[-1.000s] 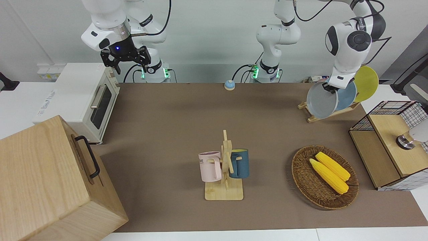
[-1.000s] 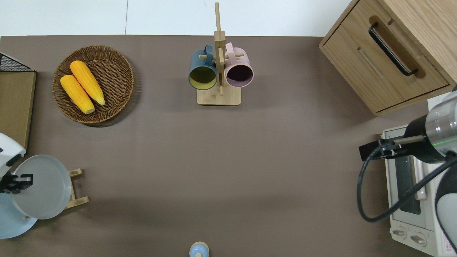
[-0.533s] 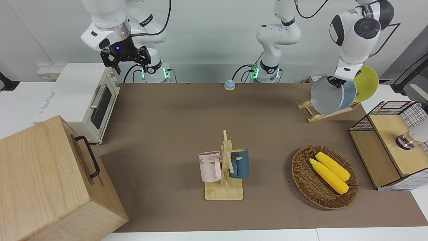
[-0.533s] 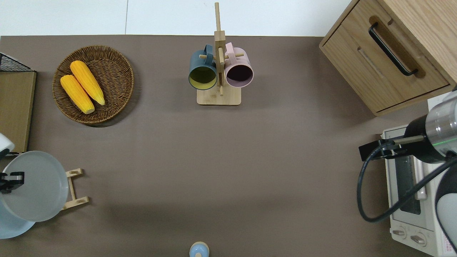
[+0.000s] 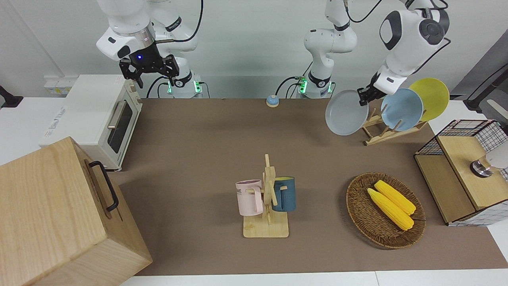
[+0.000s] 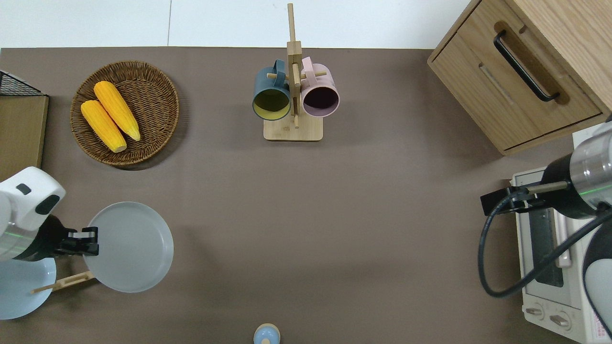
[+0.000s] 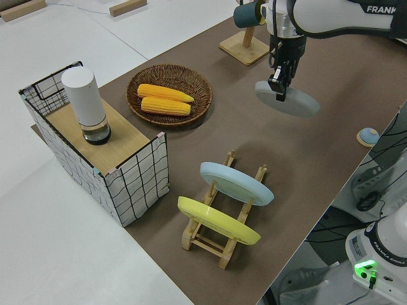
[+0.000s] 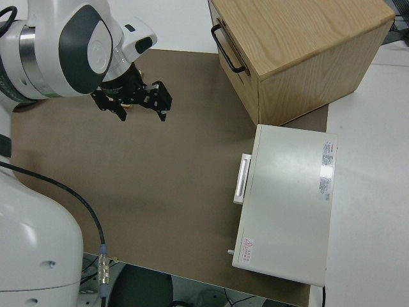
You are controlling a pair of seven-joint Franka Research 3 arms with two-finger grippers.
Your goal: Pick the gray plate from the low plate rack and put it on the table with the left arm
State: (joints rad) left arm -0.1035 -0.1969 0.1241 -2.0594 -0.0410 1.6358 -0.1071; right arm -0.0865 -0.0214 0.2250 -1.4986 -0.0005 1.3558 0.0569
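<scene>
My left gripper (image 5: 363, 96) (image 6: 88, 241) (image 7: 278, 89) is shut on the rim of the gray plate (image 5: 346, 112) (image 6: 129, 246) (image 7: 287, 98) and holds it in the air. The plate is tilted and hangs over the brown table (image 6: 334, 215) just beside the low plate rack (image 5: 381, 135) (image 6: 62, 283) (image 7: 222, 238), toward the right arm's end. The rack holds a light blue plate (image 5: 401, 109) (image 7: 236, 182) and a yellow plate (image 5: 430, 98) (image 7: 216, 220). My right gripper (image 5: 150, 69) (image 8: 131, 105) is parked and open.
A mug stand (image 6: 292, 95) with a pink and a dark blue mug stands mid-table. A wicker basket (image 6: 158, 86) holds two corn cobs. A wire-framed box (image 5: 460, 167), a toaster oven (image 5: 99, 119), a wooden drawer cabinet (image 5: 59, 214) and a small blue bell (image 5: 272, 101) are also there.
My left gripper has lifted the gray plate out of the rack and carried it sideways toward the table's middle. The light blue plate now shows uncovered. The right arm has not moved.
</scene>
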